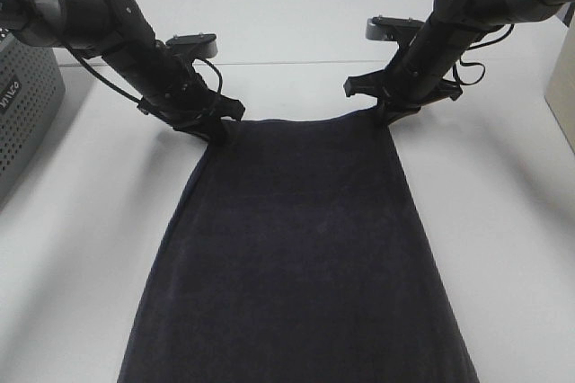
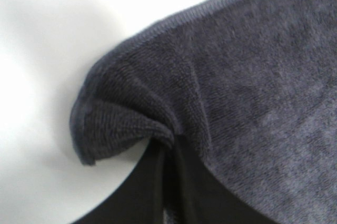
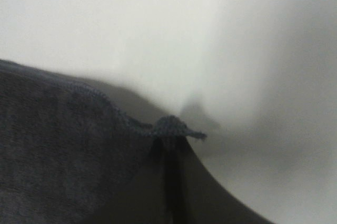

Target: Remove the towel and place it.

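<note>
The dark navy towel (image 1: 301,248) lies stretched flat and lengthwise on the white table, running from the middle down past the near edge of the exterior view. My left gripper (image 1: 218,129) is shut on its far left corner. My right gripper (image 1: 388,116) is shut on its far right corner. In the left wrist view the pinched corner of the towel (image 2: 131,113) bunches over the closed black fingers (image 2: 158,182). In the right wrist view the hemmed towel corner (image 3: 171,125) sits pinched at the tips of the closed fingers (image 3: 158,182), low over the table.
A grey perforated plastic basket (image 1: 22,104) stands at the left edge of the table (image 1: 503,221). A pale box-like object (image 1: 561,86) sits at the right edge. Both arms reach in from the far corners.
</note>
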